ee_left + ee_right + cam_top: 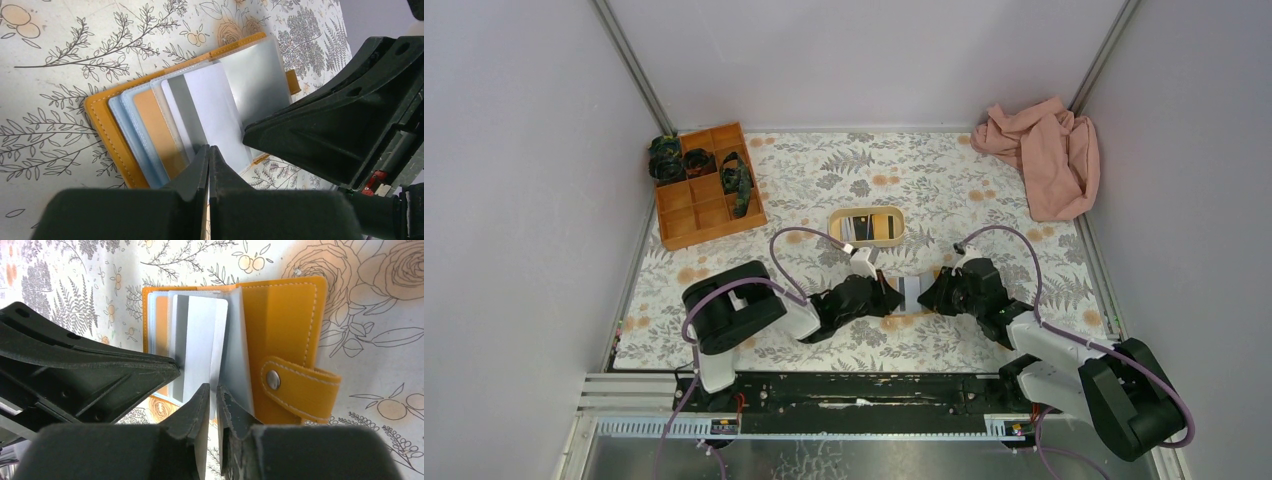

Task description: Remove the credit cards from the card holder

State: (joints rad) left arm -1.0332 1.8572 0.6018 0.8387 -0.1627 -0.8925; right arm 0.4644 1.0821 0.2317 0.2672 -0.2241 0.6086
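- Tbl under a pale cloth printed w/ grey ferns and orange flowers (984, 190). Its near edge shows between the arm bases.
- Crumpled pink fabric (1049, 155) in the far right corner, bunched against the wall.
- Orange wooden box w/ square compartments (699, 205) at far left. There are dark bundled things (667, 158) in its back cells, too small to say what.
- Beige oval tray (834, 226) mid-tbl, just beyond the grippers. Flat dark and light pieces lie inside; can't make them out.
- Black left gripper (209, 150) comes at the holder from the left, fingers pressed tight together, tips at the lower edge of the fanned leaves. Can't tell if a sleeve is nipped between them.
- Black right gripper (212, 390) comes in from the opp. side, jaws a slit apart, tips at the edge of the pale card. It doesn't look clamped.
- Small flat orange-tan stitched card holder (285, 315) lies open on the cloth between the two grippers, nearer than the tray. From the top cam it's mostly hidden, only a pale strip (911, 293) showing.
- Light blue inner sleeves (122, 125) are fanned out. An orange-tan slip sits among them.
- Grey-white card (197, 340) stands proud of the sleeves, its lower end cut off by the fingers.
- Orange snap tab (300, 385) w/ metal stud (273, 379) hangs loose, unfastened.
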